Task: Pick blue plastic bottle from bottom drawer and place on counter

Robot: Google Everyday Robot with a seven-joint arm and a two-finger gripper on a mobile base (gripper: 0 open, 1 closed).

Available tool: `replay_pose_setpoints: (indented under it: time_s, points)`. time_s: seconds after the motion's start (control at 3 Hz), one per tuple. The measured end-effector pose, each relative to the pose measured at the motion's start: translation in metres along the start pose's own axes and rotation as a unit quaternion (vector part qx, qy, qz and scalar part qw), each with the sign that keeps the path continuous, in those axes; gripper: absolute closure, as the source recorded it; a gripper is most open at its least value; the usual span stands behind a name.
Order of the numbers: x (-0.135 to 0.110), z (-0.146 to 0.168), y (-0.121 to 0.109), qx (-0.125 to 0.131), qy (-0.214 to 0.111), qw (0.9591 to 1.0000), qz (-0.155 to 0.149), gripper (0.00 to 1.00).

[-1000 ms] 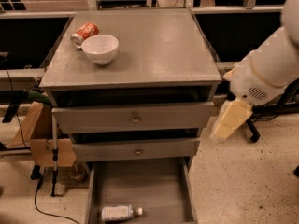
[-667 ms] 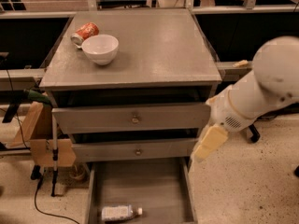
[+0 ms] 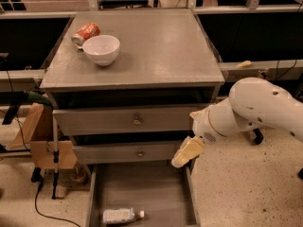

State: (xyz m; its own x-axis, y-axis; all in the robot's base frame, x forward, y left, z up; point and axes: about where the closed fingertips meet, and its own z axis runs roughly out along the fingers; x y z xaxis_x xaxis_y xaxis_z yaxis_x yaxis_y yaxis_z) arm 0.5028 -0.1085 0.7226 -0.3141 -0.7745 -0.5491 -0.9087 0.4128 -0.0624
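The blue plastic bottle [image 3: 122,215] lies on its side, white cap to the right, near the front of the open bottom drawer [image 3: 142,186]. My gripper [image 3: 187,152], a cream-coloured piece at the end of the white arm [image 3: 251,110], hangs over the drawer's right rear corner, in front of the middle drawer. It is well above and to the right of the bottle and holds nothing. The grey counter [image 3: 156,46] tops the cabinet.
A white bowl [image 3: 101,48] and a tipped orange-red soda can [image 3: 85,33] sit on the counter's back left. The two upper drawers with knobs [image 3: 137,120] are closed. A wooden stand [image 3: 42,143] and a black cable [image 3: 40,207] are on the floor at left.
The arm has swung left and down, from beside the cabinet's right side to over the open bottom drawer's right rear corner. The bottle has not moved.
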Motion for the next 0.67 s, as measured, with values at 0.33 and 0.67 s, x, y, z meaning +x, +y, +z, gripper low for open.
replay_pose_setpoints:
  time_s: [0.33,0.67]
  points:
    - [0.0,0.0,0.0,0.0,0.0,1.0,0.0,0.0]
    - [-0.001,0.023,0.003,-0.016,-0.02,0.9996,-0.016,0.0]
